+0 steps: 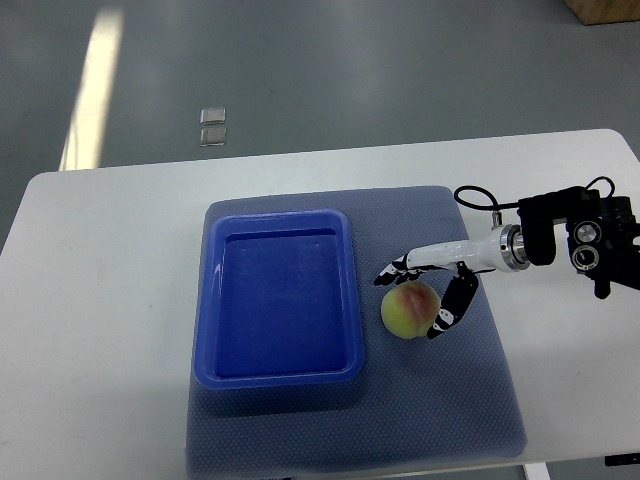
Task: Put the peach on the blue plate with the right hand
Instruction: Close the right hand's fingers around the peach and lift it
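A yellow-green peach (407, 309) with a red blush lies on the grey-blue mat (450, 400), just right of the blue plate (280, 300), a deep rectangular tray with nothing in it. My right hand (411, 302) reaches in from the right and brackets the peach. Its long fingers (405, 266) stretch nearly straight along the peach's far side, and the thumb (442, 315) stands against its right side. The fingers are not curled around the fruit. The left arm does not show.
The mat lies on a white table (100, 300) whose far edge borders a grey floor. The right arm's black wrist unit (580, 240) and its cable hang over the table's right part. Two small clear squares (212, 126) lie on the floor.
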Tool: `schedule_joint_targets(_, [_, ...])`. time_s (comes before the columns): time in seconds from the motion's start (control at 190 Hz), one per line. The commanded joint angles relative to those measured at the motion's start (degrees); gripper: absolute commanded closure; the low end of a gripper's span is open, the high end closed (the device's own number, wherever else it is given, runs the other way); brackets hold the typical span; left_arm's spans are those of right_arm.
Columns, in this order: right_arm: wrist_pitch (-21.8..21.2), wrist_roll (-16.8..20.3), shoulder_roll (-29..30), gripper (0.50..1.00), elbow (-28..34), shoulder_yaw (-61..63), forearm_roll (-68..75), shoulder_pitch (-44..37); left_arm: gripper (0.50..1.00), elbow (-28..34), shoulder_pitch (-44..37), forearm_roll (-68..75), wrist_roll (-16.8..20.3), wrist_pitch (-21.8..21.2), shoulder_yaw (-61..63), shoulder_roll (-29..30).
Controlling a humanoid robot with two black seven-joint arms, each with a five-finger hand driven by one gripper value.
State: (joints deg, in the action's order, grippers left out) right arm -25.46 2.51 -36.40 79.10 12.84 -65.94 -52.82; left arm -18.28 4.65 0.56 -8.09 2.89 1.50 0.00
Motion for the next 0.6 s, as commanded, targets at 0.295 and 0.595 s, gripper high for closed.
schedule_joint_targets(0.295, [3.93, -2.06, 0.98, 0.905, -0.43, 0.08, -4.62, 3.33, 0.5, -0.44, 0.01, 0.05, 0.0, 0.01, 0.09, 0.0])
schedule_joint_targets(0.595, [-7.32, -3.12, -6.84, 0.92, 1.59, 6.41, 2.84, -8.0, 0.5, -0.53, 0.01, 0.05, 0.0, 0.01, 0.09, 0.0])
